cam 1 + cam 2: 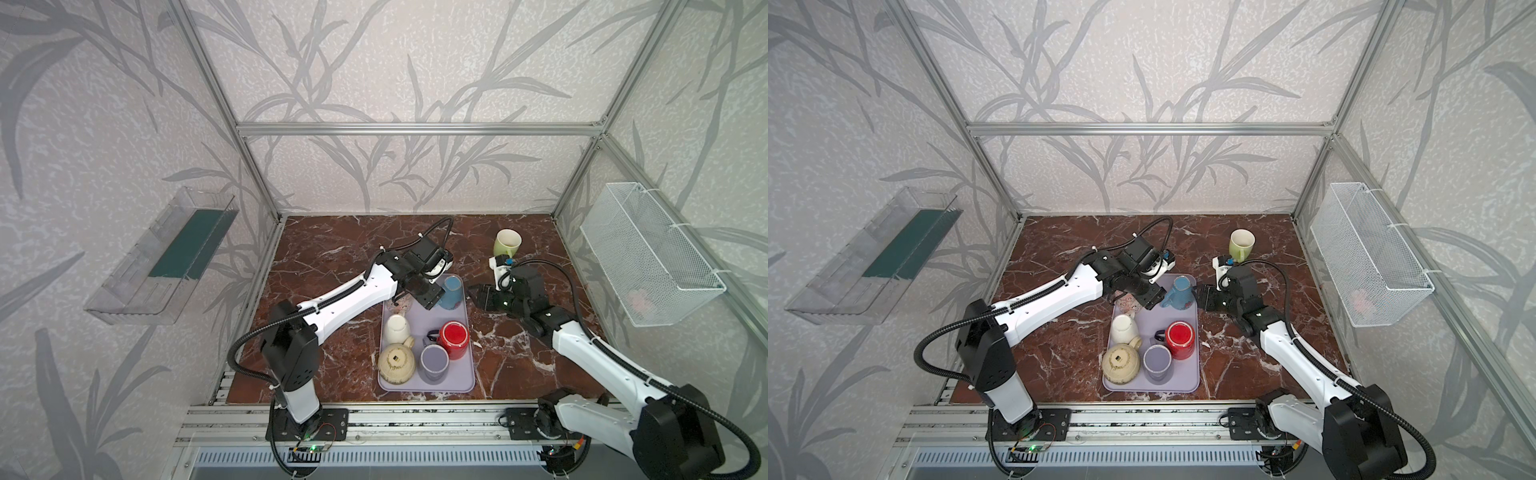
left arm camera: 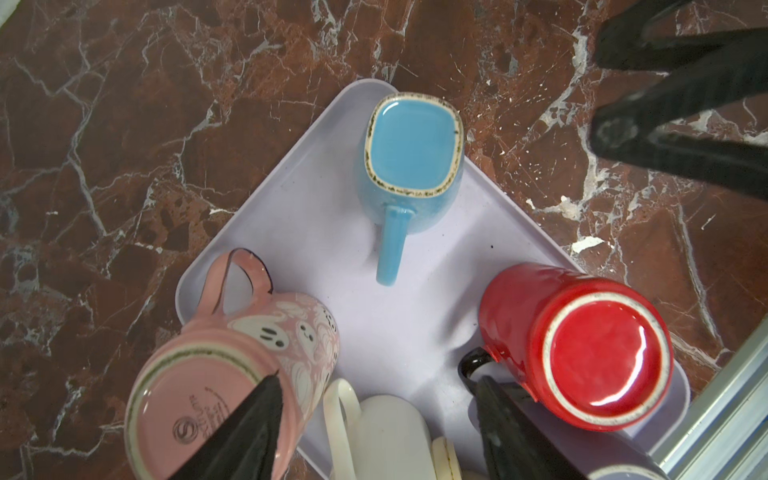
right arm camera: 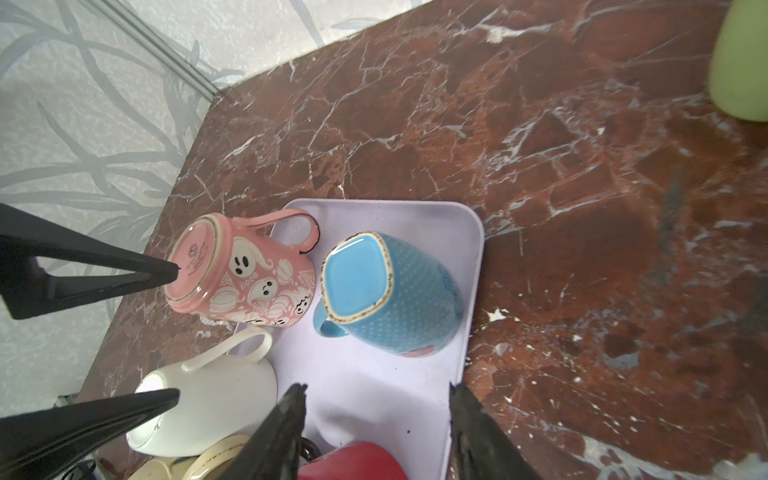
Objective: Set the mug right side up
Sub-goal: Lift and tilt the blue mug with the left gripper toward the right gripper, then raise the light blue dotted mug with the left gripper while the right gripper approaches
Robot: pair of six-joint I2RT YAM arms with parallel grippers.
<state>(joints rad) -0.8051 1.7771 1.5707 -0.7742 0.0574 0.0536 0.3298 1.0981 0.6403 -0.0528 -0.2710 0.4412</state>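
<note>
**Left end effector** point(image 2: 376, 377): jaws wide apart, gripping nothing. It hangs over the tray point(image 3: 467, 257).
- One finger crosses the upturned base of the pink mug point(image 3: 249, 274).
- The opposite finger passes just beside the dark handle of the red mug point(image 2: 598, 353).
- The white mug point(image 3: 216, 399) lies below the gap between the fingers.

**Blue mug** point(image 2: 413, 145): my guess at the target, since both end effectors face it.
- It stands mouth-down on the tray's corner, just ahead of the left fingertips and just ahead of the right ones.
- Neither end effector touches it.

**Handling (estimate):**
- Glazed ceramic: rigid, fairly heavy, slick, and apt to chip if dropped on the stone-patterned table point(image 2: 124, 124).
- The rim is down, so a rim pinch is out.
- Take it across the flatter walls below the squared base, or by the handle.
- The handle points toward the left end effector and away from the right.

**Right end effector** point(image 3: 377, 386): jaws parted and empty, at the tray's edge.

**Views:**
- The left wrist view gives the handle's whole length and the square base face-on.
- The right wrist view shows only the handle's loop end, but adds the dotted wall texture.
- That same view catches the green mug point(image 1: 508, 242) only as a blurred edge.
- Both top views show the green mug upright, mouth open, on the table beyond the right end effector.
</note>
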